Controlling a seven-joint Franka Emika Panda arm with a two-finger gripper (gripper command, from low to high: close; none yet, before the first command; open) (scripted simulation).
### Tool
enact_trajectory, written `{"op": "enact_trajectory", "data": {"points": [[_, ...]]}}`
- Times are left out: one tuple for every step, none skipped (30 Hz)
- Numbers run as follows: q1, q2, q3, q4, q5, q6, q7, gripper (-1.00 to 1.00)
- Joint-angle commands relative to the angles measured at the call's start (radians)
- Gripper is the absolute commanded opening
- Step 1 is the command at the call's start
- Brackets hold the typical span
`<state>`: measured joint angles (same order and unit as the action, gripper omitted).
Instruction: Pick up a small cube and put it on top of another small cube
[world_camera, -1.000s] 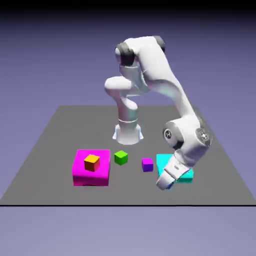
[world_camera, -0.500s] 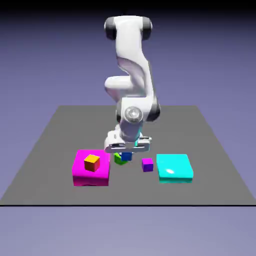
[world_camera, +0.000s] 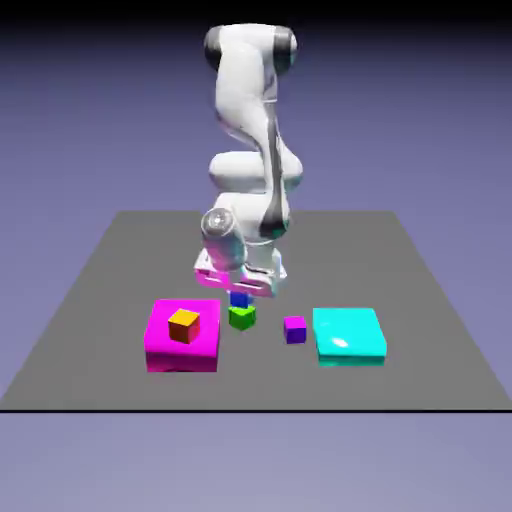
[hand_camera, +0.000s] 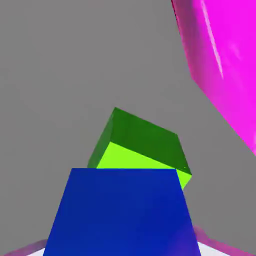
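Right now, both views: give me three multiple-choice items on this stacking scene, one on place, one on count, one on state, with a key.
1. Where is the blue cube?
A. just above the green cube
B. on the cyan slab
C. beside the purple cube

2. How many small cubes show in the exterior view?
A. two
B. three
C. four

3. What sits on the magenta slab?
A. nothing
B. the orange cube
C. a second green cube

Key: A, blue sits under the gripper over green; C, blue, green, purple, orange; B, orange rests on magenta's top.
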<state>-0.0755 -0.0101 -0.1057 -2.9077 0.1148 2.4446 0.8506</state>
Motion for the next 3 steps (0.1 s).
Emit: {"op": "enact_trajectory", "data": {"points": [[-0.001,0.0,0.0,0.0,0.0,0.0,0.0,1.0],[-0.002,-0.033,-0.004,0.011,-0.011,-0.043,0.008,1.0],[-0.003,-0.067,-0.008,0.021,-0.023,-0.087,0.016,1.0]]}}
